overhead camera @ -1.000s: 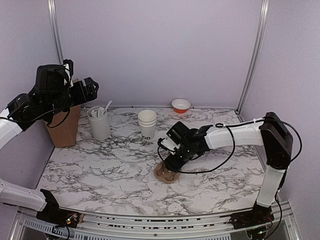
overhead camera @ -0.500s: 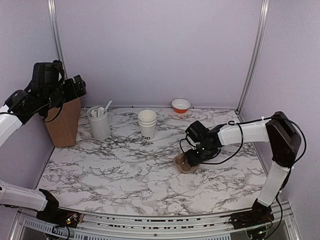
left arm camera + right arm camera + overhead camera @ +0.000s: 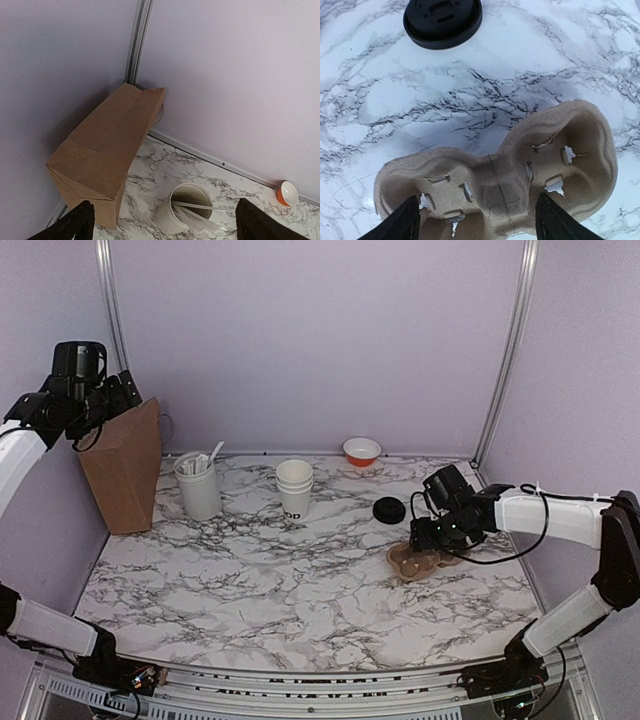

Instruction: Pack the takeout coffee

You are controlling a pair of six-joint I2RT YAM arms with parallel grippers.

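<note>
Locate the takeout cups (image 3: 294, 488) on the table (image 3: 250, 580), left of and behind the cardboard carrier (image 3: 413, 561) and well apart from it. Find the black lid (image 3: 389, 509) lying flat between the two, nearer the carrier.

Treat the cups as a nested stack standing upright, long axis vertical, mouth up. Expect white tapered paper with dark lettering low on the side and no lid fitted.

Find the right gripper (image 3: 424, 538) low at the carrier, jaws wide apart astride its middle and nothing lifted. Contact with the cardboard not discernible. Note the carrier's long axis running across the jaw gap, both wells empty.

Find the left gripper (image 3: 164, 201) high and far left of the carrier, above the brown paper bag (image 3: 125, 465), jaws fully apart and empty.

Judge the right arm the nearer to cups and lid: leftward and back from the carrier.
</note>
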